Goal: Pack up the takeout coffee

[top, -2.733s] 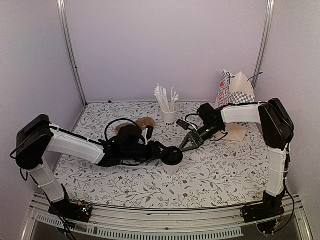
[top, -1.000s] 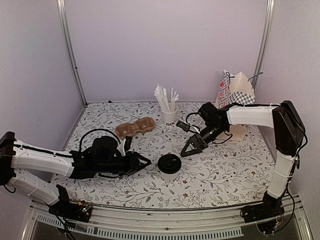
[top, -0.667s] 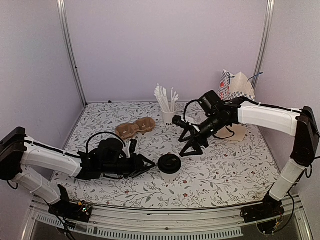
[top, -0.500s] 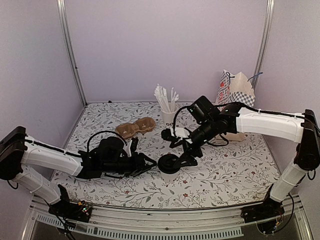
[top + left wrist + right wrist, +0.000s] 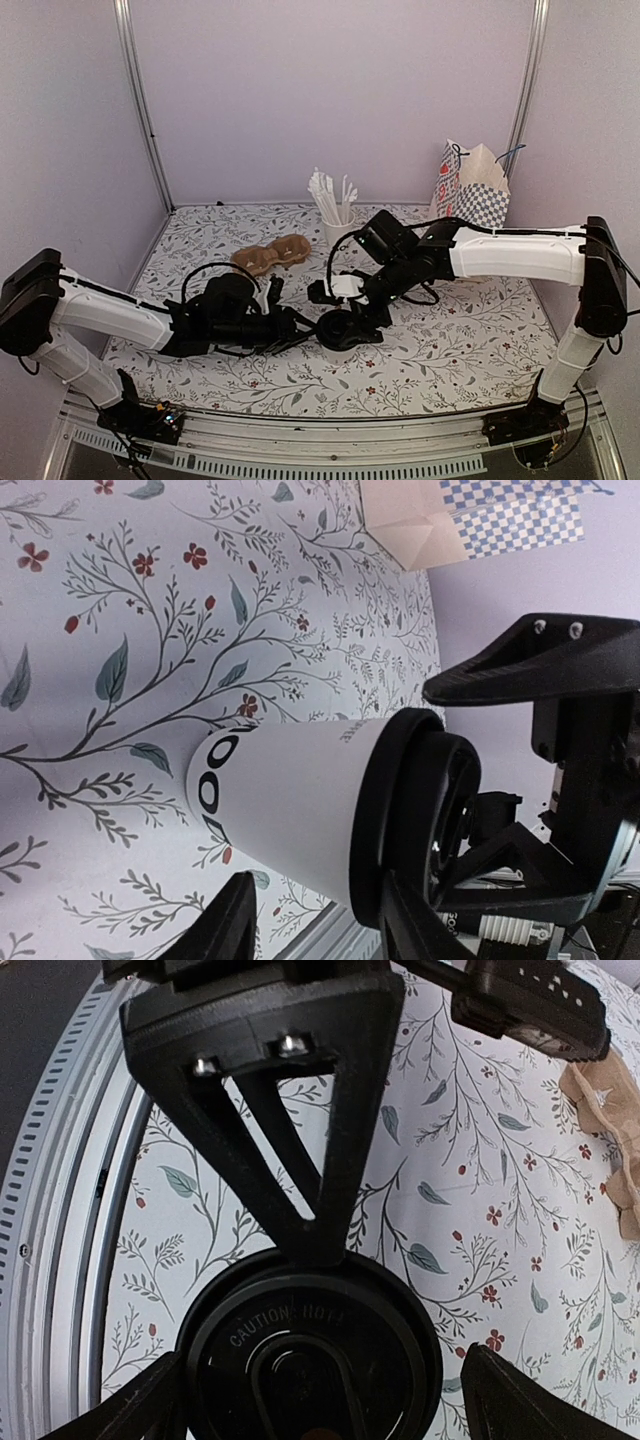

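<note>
The small white paper cup with dark lettering (image 5: 290,800), capped by a round black plastic lid (image 5: 310,1355), is standing upright on the floral-printed tabletop (image 5: 460,345). The right gripper (image 5: 322,1360) is hovering directly over it, its 2 fingers (image 5: 520,1400) spreading open on either side of the lid. The left gripper (image 5: 303,327) is lying low beside the cup, its 2 fingers (image 5: 232,925) gaping open with the cup just ahead of them.

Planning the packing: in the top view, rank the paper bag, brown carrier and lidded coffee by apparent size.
Paper bag: largest.
Brown carrier: next.
Lidded coffee: smallest, although it stands nearest the camera.
</note>
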